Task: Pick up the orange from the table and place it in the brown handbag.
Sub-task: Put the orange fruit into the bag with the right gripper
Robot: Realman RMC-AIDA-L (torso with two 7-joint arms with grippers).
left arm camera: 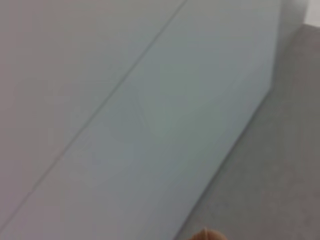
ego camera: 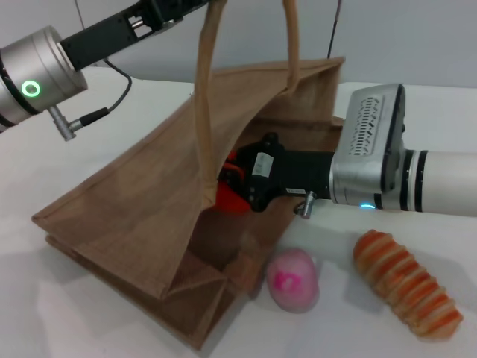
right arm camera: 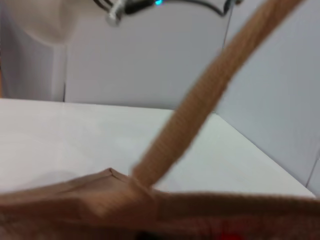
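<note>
While the left pincer lifts a handle, its grip unseen, the right pincer, reaching inside the brown handbag, clamps a red item over the bag's floor.

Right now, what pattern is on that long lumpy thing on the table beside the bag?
Orange and cream stripes across ridges on the oblong thing, seen best in the head view.
</note>
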